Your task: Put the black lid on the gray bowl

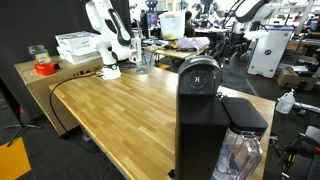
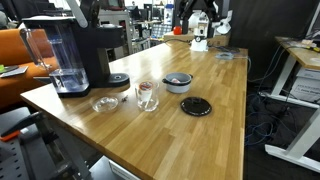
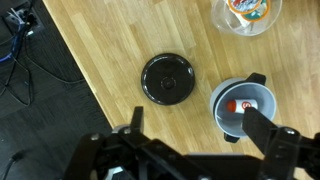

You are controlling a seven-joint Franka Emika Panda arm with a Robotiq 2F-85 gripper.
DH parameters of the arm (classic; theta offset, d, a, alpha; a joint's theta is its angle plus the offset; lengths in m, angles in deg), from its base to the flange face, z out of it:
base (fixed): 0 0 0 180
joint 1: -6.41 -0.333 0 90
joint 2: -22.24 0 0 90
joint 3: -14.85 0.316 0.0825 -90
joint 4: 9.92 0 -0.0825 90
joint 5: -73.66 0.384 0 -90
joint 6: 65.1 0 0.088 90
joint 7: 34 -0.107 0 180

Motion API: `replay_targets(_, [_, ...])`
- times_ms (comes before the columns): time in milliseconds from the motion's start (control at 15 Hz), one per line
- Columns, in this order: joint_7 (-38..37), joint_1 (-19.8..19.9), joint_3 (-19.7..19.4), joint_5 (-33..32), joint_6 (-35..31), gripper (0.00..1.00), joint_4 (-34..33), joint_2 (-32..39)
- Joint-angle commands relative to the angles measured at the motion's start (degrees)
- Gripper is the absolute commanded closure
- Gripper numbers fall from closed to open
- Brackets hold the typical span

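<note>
The black round lid point(image 3: 168, 78) lies flat on the wooden table, and it also shows in an exterior view point(image 2: 196, 106). The gray bowl point(image 3: 240, 118) stands just beside it with a small red and white object inside; it also shows in an exterior view point(image 2: 178, 82). Lid and bowl are apart. My gripper point(image 3: 200, 125) is open and empty, high above the table, with its fingers framing the gap between lid and bowl. The white arm point(image 2: 203, 25) stands at the far end of the table point(image 1: 105, 40). In that exterior view the coffee machine hides neither lid nor bowl.
A glass cup point(image 2: 147, 96) stands next to the bowl and shows in the wrist view point(image 3: 248, 12). A small clear dish point(image 2: 104, 103) and a black coffee machine point(image 2: 70, 55) stand beyond it. The table edge point(image 3: 85, 70) runs close to the lid. White trays point(image 1: 76, 45) sit near the arm's base.
</note>
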Motion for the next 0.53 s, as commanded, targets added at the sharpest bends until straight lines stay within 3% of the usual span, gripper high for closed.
replay_targets(0, [0.1, 1.2, 1.3, 1.5, 0.3, 0.00, -3.7, 5.1])
replay_targets(467, [-0.6, 0.9, 2.0, 1.5, 0.0, 0.00, -4.6, 8.0])
